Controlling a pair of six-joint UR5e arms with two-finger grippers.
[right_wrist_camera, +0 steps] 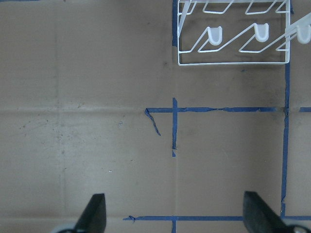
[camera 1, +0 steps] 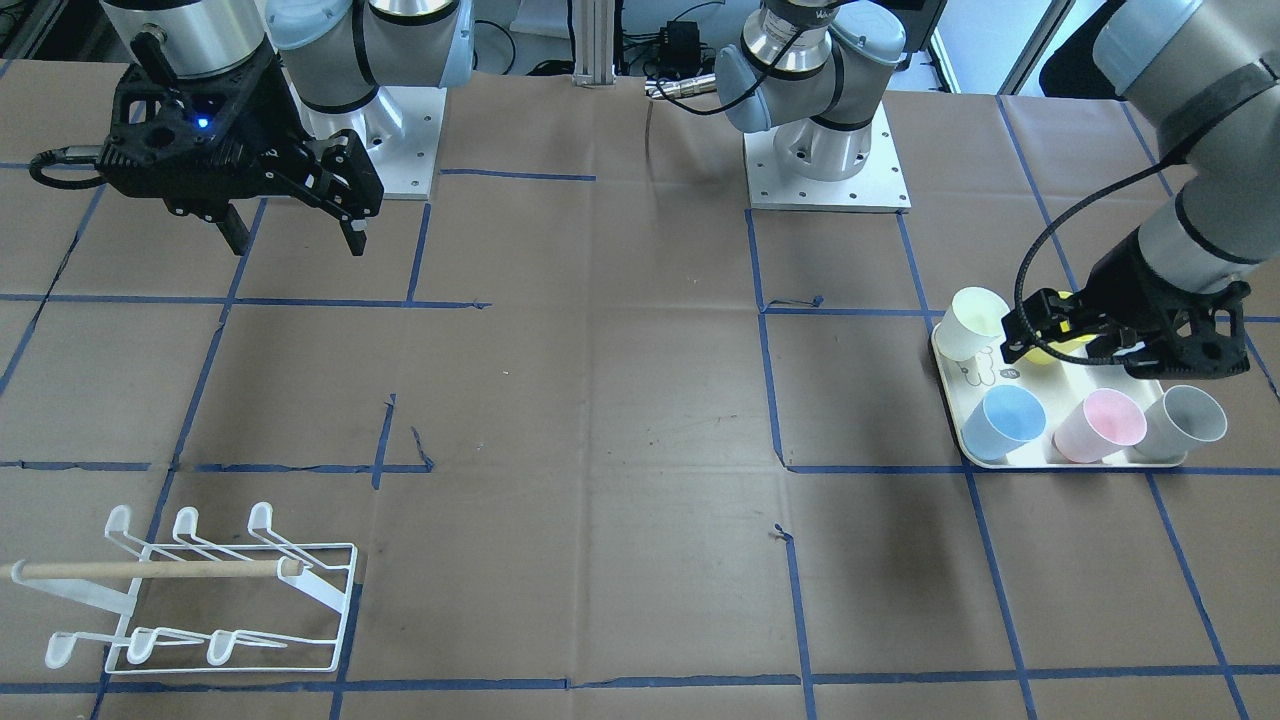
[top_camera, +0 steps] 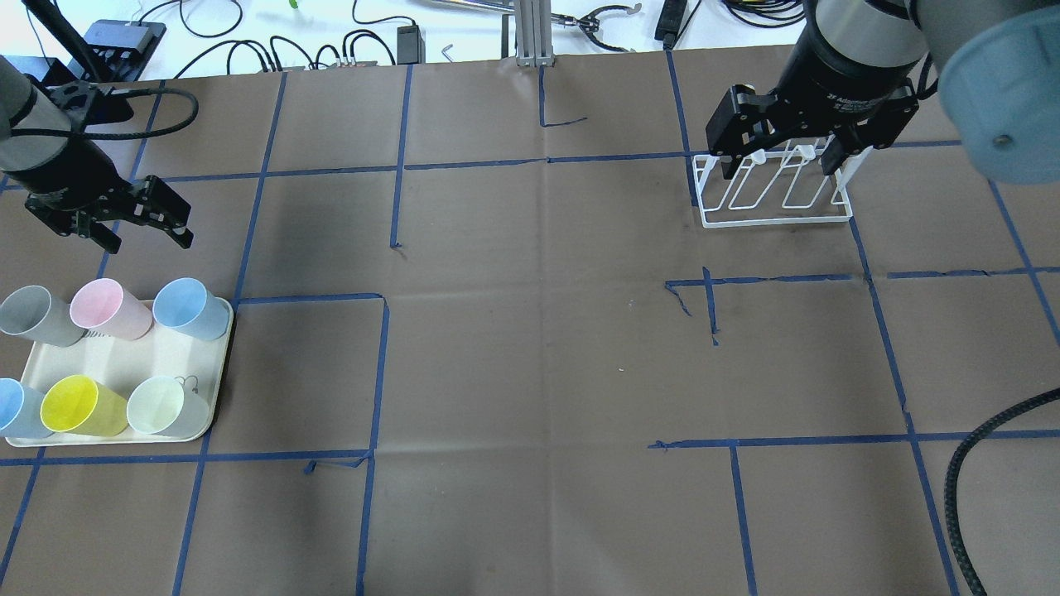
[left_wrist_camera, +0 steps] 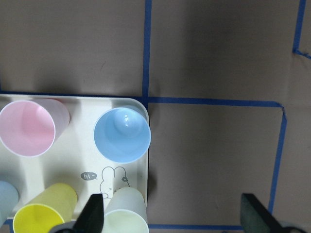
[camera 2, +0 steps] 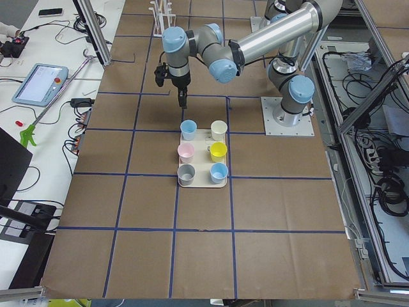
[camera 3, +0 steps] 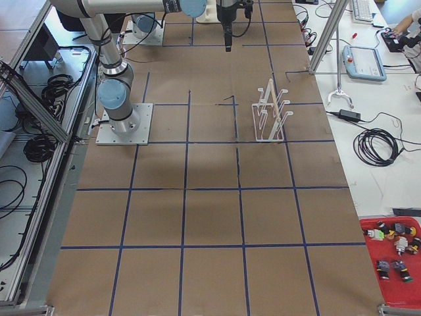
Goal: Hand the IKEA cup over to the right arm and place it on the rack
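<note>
Six pastel plastic tumblers [top_camera: 108, 308] upright on cream tray [top_camera: 124, 354] at left end of table [top_camera: 530, 348], beside spread, empty left pincer [top_camera: 146, 233].
Probably light, stiff, slick: pinch one wall at the rim, gently. Far right, spread, empty right pincer [top_camera: 782, 162] raised, apart from white wire rack [top_camera: 774, 222].

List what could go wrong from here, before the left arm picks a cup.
1. Six cups crowd the tray. The open left gripper hangs over the tray's edge beside the pale cup, so a finger coming down might tip a neighbouring cup.
2. The wooden dowel lies across the rack and may keep a cup from seating on the prongs.
3. The right gripper is open too, so a mistimed release at the hand-over could drop the cup.
</note>
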